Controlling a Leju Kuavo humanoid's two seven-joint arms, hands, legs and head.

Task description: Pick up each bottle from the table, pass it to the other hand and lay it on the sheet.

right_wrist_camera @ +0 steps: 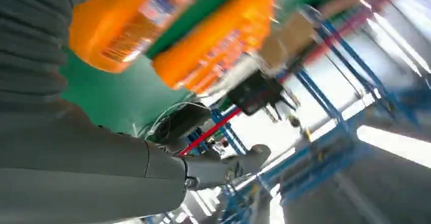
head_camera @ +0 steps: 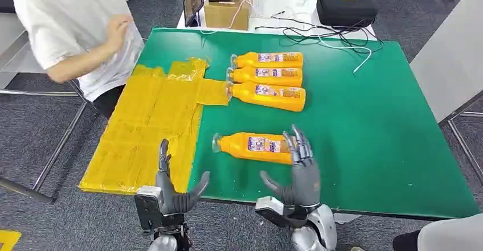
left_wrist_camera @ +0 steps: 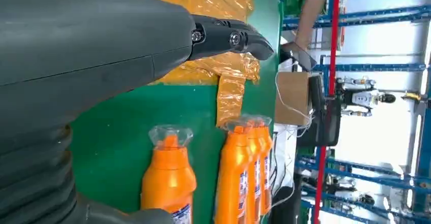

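Bottle [head_camera: 256,147] nearest the robot lies on its side low in the frame's centre on the green table [head_camera: 387,143], long axis left to right, cap toward the yellow sheet [head_camera: 148,126]. Right hand [head_camera: 299,171] is nearer, fingers apart and empty, fingertips over the bottle's base end. Left hand [head_camera: 171,185], lower left, also spread, hovers by the sheet's edge.

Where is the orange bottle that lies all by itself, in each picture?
Head view: the lone bottle lies near the table's front edge, by the right hand.
Left wrist view: lower middle, cap end up.
Right wrist view: blurred, upper left.
Shared landmark: the row of three bottles beside it.
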